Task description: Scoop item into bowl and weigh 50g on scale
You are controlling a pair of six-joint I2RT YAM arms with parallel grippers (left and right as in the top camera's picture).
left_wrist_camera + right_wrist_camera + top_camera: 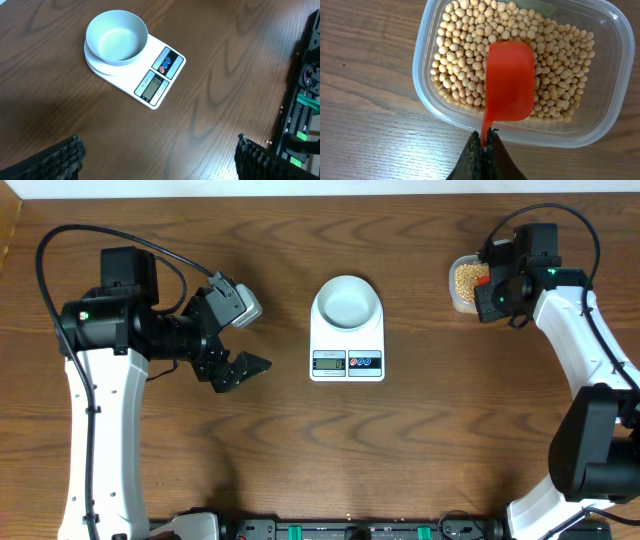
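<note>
**Beans not yet scooped; bowl waits empty**

Beans lie just ahead of the right gripper, filling a clear tub; its jaws are clamped together on the thin handle of a red scoop, which reaches forward from them over the beans; no beans show on the scoop. Well off to that gripper's side, the bowl sits on the scale, and nothing is in it; the display reads 0. By my judgement the task is barely begun: the scoop is in hand and at the beans, while filling it, carrying it, tipping it and trimming to weight all remain. The left gripper hovers with jaws wide apart and holding nothing, the scale well ahead of them. Beneath everything runs a brown wood-grain table; a dark rail with green parts lines one edge; little else of the room shows.
</note>
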